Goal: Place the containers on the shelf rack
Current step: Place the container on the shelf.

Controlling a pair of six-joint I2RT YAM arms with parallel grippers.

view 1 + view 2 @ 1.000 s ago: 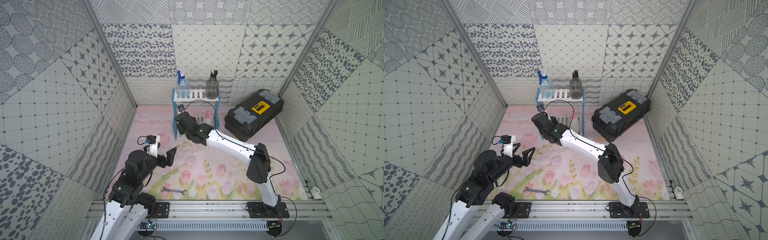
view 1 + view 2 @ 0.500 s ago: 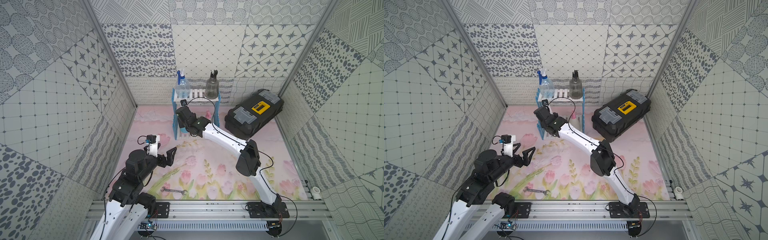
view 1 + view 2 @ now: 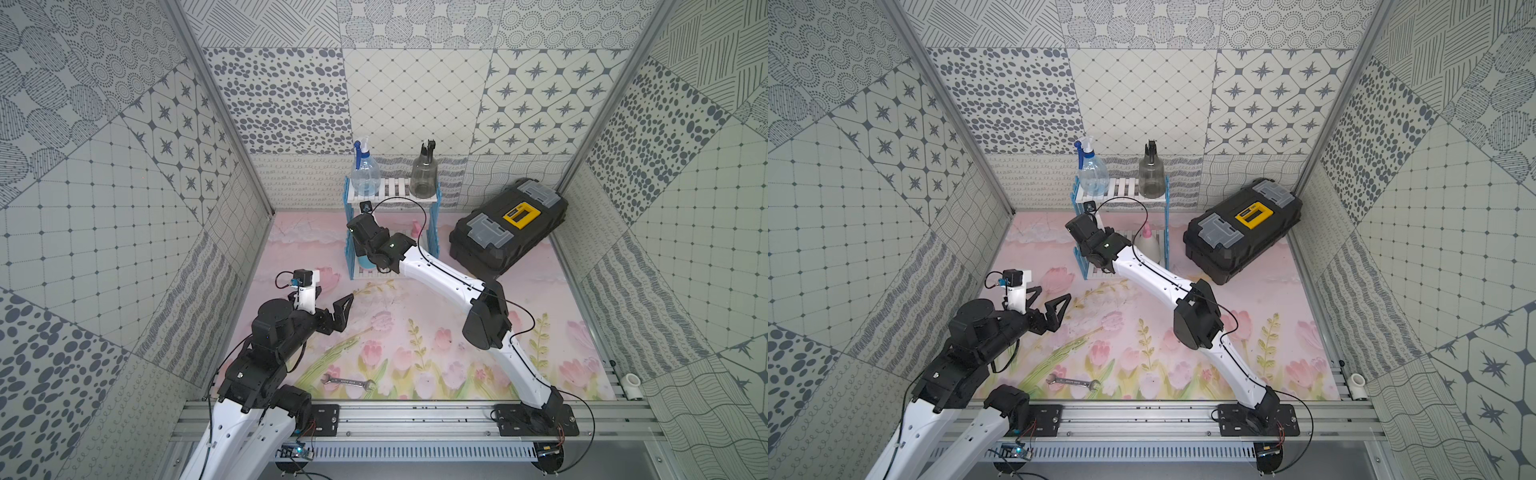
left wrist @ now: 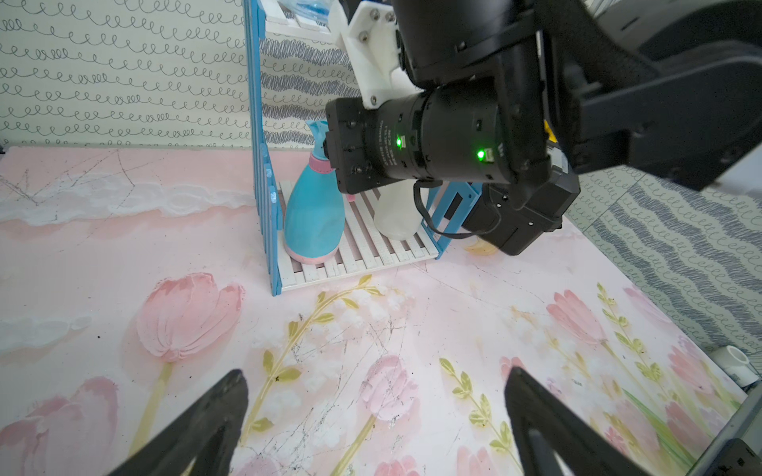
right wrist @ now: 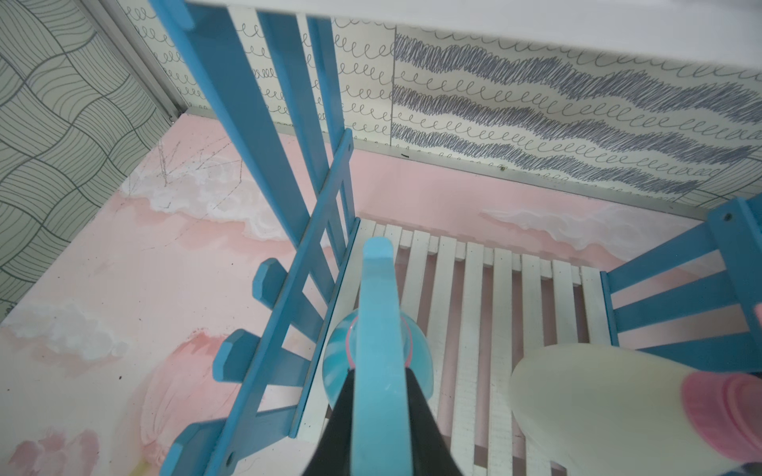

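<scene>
Nearest the rail, the left fingers (image 4: 214,412) hang spread and empty above the surface (image 3: 395,316). Farther in, the right fingers (image 5: 338,432) clench the trigger of the light-blue bottle (image 4: 313,222), which stands on the lower tier of the shelf rack (image 4: 257,123), tight against its side panel. A careless withdrawal could drag it over into the white bottle (image 4: 396,214) beyond.

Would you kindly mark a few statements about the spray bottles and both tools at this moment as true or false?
1. The clear spray bottle stands on the top shelf of the shelf rack. True.
2. The left tool holds the wrench. False: it is open and empty; the wrench lies on the mat.
3. The right tool is shut on the head of the light-blue spray bottle. True.
4. The white spray bottle lies on the mat outside the rack. False: it sits on the lower shelf.
5. The toolbox is open. False: its lid is shut.
</scene>
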